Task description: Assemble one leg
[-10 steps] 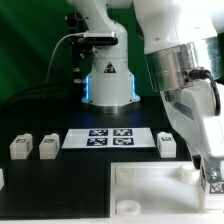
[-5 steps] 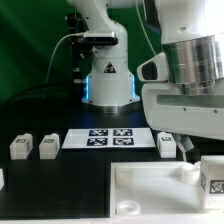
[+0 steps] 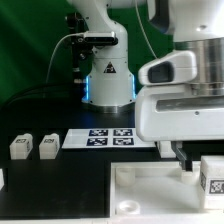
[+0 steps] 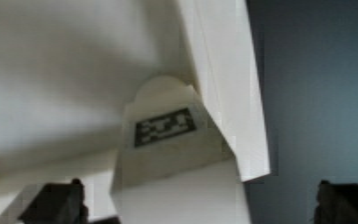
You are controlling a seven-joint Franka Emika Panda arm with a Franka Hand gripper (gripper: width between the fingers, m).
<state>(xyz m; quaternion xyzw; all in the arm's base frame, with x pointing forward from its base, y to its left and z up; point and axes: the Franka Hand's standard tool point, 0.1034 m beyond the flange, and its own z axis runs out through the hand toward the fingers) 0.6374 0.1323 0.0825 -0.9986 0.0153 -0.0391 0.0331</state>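
Note:
My gripper (image 3: pixel 192 158) hangs low at the exterior view's right, over the right end of the white tabletop (image 3: pixel 150 190). In the wrist view the gripper (image 4: pixel 202 205) has its dark fingertips (image 4: pixel 60 200) set wide apart, so it is open. A white leg (image 4: pixel 167 135) with a square tag lies between them, against the tabletop's edge (image 4: pixel 220 70), with a gap on both sides. In the exterior view a tagged leg (image 3: pixel 213 172) stands at the tabletop's right edge, just in front of the hand. Two more legs (image 3: pixel 20 146) (image 3: pixel 47 146) lie at the left.
The marker board (image 3: pixel 105 137) lies behind the tabletop, in the middle. The robot's base (image 3: pixel 108 80) with a blue light stands at the back. The arm's large white hand body (image 3: pixel 185 100) hides the table area at the back right.
The hand has shifted toward the exterior view's right and fills more of the picture. The tagged leg at the right edge has stayed almost in place. The two left legs have not moved.

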